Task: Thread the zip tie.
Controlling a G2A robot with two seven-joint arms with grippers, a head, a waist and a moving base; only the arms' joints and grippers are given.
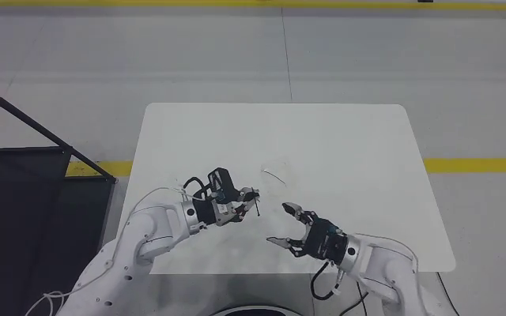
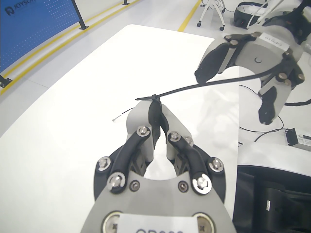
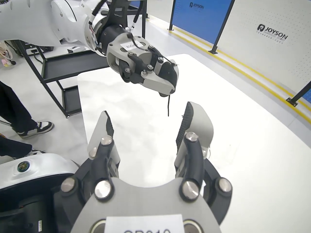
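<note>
Found the right gripper (image 3: pixel 147 112) over the white table (image 3: pixel 230 127), its black-padded fingers (image 3: pixel 182 122) spread wide apart with nothing between them. Faced the left gripper (image 3: pixel 167 90) just beyond, raised above the table, jaws closed on the black zip tie (image 3: pixel 168 105). Saw the tie's thin tail hanging straight down out of those closed fingers, its end near the right gripper's gap but apart from both pads. Saw another stretch of it running up over the left gripper's body. Noted a black metal rack (image 3: pixel 56 69) past the table's far edge, blue and white panels (image 3: pixel 201 8) behind, and a yellow floor line (image 3: pixel 243 69) along them.
</note>
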